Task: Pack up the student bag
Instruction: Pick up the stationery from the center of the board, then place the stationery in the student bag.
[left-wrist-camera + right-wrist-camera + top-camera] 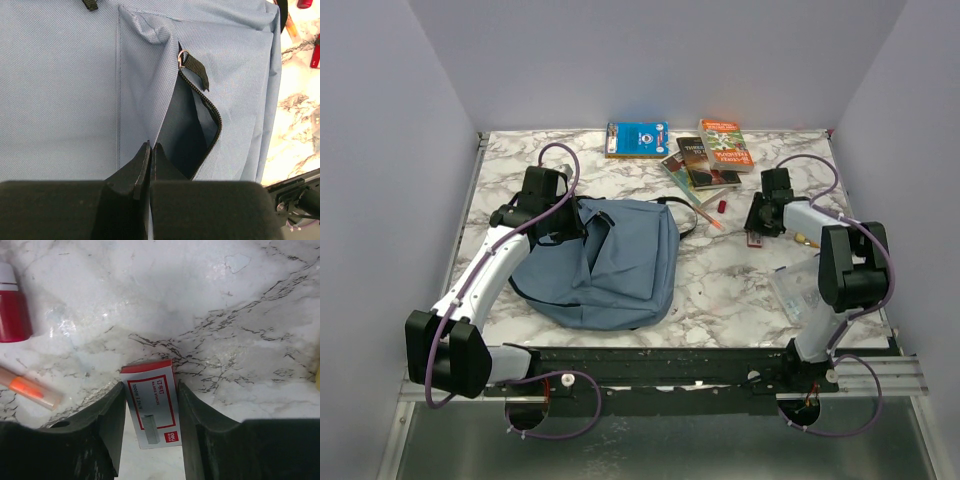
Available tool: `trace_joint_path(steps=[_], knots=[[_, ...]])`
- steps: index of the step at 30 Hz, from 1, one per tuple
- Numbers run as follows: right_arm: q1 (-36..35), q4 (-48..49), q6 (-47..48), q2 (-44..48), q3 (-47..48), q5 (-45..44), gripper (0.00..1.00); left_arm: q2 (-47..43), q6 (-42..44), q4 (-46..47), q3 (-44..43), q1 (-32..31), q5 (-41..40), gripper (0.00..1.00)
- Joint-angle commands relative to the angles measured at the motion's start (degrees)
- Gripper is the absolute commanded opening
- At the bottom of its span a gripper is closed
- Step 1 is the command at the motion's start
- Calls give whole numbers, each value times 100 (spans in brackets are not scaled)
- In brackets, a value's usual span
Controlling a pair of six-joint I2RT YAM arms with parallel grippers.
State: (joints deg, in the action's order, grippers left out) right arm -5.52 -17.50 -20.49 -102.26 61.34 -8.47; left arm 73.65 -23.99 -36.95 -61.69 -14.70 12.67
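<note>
Bag (610, 265) lies flat, left-centre on table (730, 285); pocket (192, 130) zip gapes. Left gripper (150, 146): jaws pressed together at pocket edge. Right gripper (151, 390) clamps box (152, 412); open marble ahead, pen (30, 390) near left.

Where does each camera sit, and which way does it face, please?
Top external: above and behind, looking down on the table, student bag and books; both arms show.
Left wrist: looks along the shut left gripper at the bag's unzipped pocket.
Right wrist: looks down at a staple box between the right gripper's fingers.
Shared: top and left wrist both show the bag.
</note>
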Motion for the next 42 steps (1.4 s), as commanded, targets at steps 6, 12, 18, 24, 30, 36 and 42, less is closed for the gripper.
trace_joint_path(steps=[6,12,18,24,30,36,42], knots=[[-399,707,-4,1156,-257,967,28,12,17,193,-22,2,116,0],[-1412,1982,-660,1656,-305,2280,28,-22,47,206,-17,2,179,0],[-2833,3953,-1455,1315,-19,2842,28,-61,61,254,27,2,314,0],[-3673,5069,-1851,586,488,2592,28,-181,52,291,63,2,332,0],[-3952,5595,-1821,30,802,2410,29,-219,45,307,103,2,373,0],[-4170,5997,-1881,-372,850,1964,32,-221,51,311,98,2,350,0],[-4291,6406,-1319,-577,579,1863,36,-214,52,316,87,2,377,0]])
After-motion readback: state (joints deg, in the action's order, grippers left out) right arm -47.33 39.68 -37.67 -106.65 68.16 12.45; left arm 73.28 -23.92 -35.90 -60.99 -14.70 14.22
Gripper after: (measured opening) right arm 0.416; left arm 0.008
